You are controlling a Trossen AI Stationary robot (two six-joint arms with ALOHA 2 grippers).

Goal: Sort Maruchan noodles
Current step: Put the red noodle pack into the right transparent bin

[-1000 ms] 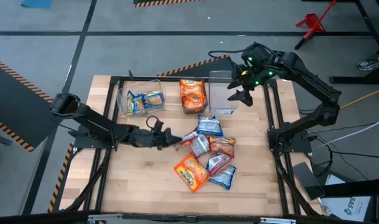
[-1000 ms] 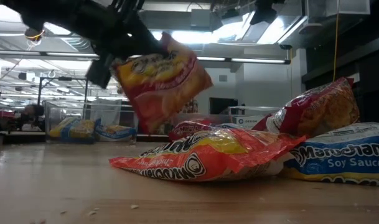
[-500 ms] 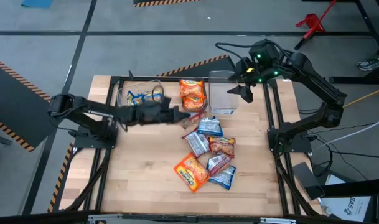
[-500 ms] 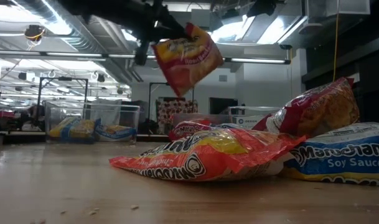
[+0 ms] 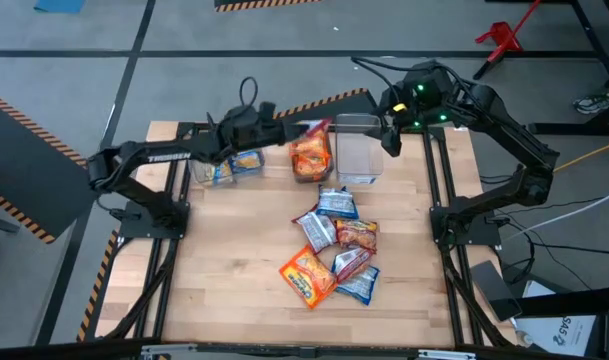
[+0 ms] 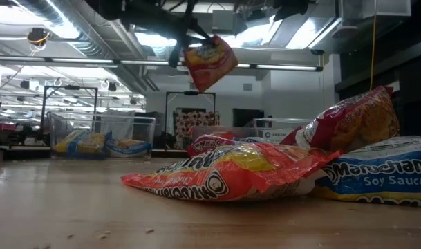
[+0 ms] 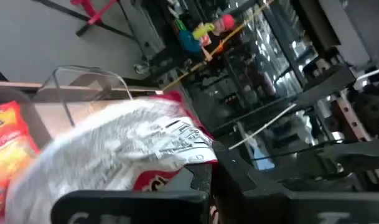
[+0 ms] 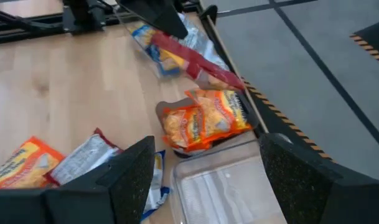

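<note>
My left gripper (image 5: 290,130) is shut on a red-and-silver noodle packet (image 5: 312,127), high above the table's far side, over the bins. The packet also shows in the low view (image 6: 209,62) and the right wrist view (image 8: 195,59). My right gripper (image 8: 217,186) stands open with nothing between its fingers, above an empty clear bin (image 5: 356,152). Several loose packets (image 5: 334,245) lie in a pile on the table's middle. Orange packets fill the middle bin (image 5: 311,155); blue-and-yellow packets lie in the left bin (image 5: 227,165). My left gripper pinches the packet by one end (image 6: 191,50) between its two fingers. The fingers come about level from the table's left. The packet sticks out past them and hangs tilted, silver back (image 7: 127,146) toward the wrist camera, lifted clear of table and bins.
A dark metal frame (image 5: 439,190) runs around the wooden table top. The three clear bins stand in a row at the far edge. Bare wood lies at the table's near left (image 5: 224,280).
My left gripper has carried the red-and-silver packet up from beside the pile and toward the table's far edge, rolling as it went, so the packet now hangs over the bins. My right gripper has tipped a little but stays above the empty bin.
</note>
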